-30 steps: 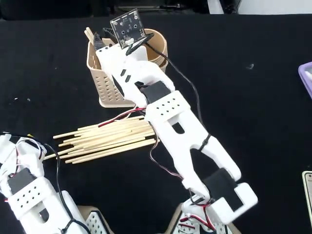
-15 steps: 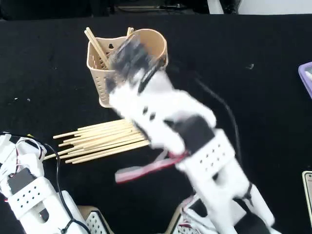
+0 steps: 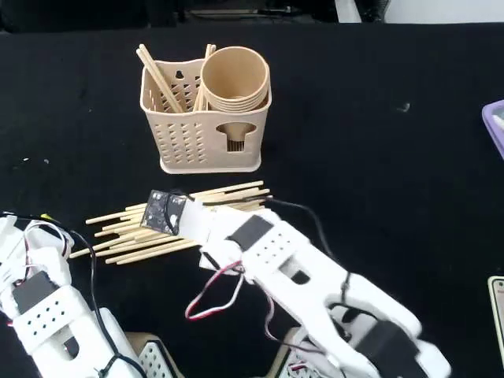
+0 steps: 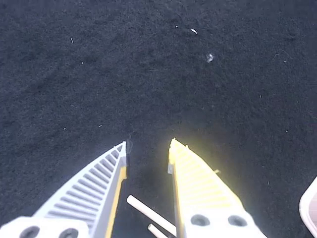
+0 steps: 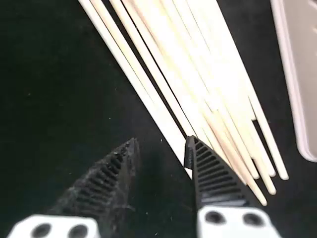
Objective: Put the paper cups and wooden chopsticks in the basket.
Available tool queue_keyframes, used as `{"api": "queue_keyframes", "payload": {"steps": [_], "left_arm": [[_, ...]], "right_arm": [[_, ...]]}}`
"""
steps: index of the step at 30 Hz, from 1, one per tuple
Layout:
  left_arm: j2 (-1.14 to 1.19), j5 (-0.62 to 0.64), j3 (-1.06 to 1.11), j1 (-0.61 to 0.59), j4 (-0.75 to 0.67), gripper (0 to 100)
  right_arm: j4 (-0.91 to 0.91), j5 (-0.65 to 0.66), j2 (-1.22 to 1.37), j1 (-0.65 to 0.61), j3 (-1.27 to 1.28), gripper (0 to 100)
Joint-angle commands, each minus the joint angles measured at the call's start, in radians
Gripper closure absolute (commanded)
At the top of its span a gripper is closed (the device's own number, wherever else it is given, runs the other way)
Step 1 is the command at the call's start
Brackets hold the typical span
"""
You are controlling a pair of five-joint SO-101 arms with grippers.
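A beige basket (image 3: 189, 138) stands at the back of the black table. Stacked paper cups (image 3: 235, 79) fill one compartment and a few wooden chopsticks (image 3: 157, 75) lean in the other. A pile of chopsticks (image 3: 118, 232) lies on the cloth in front of it. My right arm (image 3: 268, 244) stretches over that pile. The right gripper (image 5: 161, 144) hovers open just above the chopsticks (image 5: 198, 84), beside their ends, holding nothing. At the near left corner my left gripper (image 4: 148, 144) is open over bare cloth, with two chopstick ends (image 4: 148, 215) lying between its fingers near the base.
A purple object (image 3: 494, 122) sits at the table's right edge, and a pale item (image 3: 498, 295) lies lower on that edge. The basket's pale wall (image 5: 297, 74) borders the pile in the right wrist view. Open black cloth spreads to the right of the basket.
My right arm has swung back from above the basket's chopstick compartment down to the pile on the table. The left arm has stayed put.
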Motion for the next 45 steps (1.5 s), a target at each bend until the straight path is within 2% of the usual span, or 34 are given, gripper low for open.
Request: {"api": "queue_keyframes", "payload": {"steps": [1, 12, 16, 23, 29, 37, 42, 45], "left_arm": [[-0.015, 0.009, -0.028, 0.002, -0.020, 85], [-0.015, 0.009, -0.028, 0.001, -0.018, 85], [-0.015, 0.009, -0.028, 0.001, -0.018, 85], [-0.015, 0.009, -0.028, 0.001, -0.018, 85], [-0.015, 0.009, -0.028, 0.001, -0.018, 85], [-0.015, 0.009, -0.028, 0.001, -0.018, 85], [-0.015, 0.009, -0.028, 0.001, -0.018, 85], [-0.015, 0.009, -0.028, 0.002, -0.025, 85]], "right_arm": [[-0.037, 0.063, 0.119, -0.009, -0.081, 83.5], [-0.002, 0.172, 0.337, -0.008, -0.150, 84.5], [0.057, 0.189, 0.337, -0.012, -0.151, 99.3], [0.170, 0.189, 0.309, -0.011, -0.143, 98.8], [0.325, 0.186, 0.117, -0.008, -0.145, 98.8], [0.502, 0.183, -0.314, 0.014, -0.177, 98.8], [0.454, 0.173, -0.542, 0.123, -0.246, 98.8], [0.301, 0.049, -0.607, 0.152, -0.251, 98.8]]}}
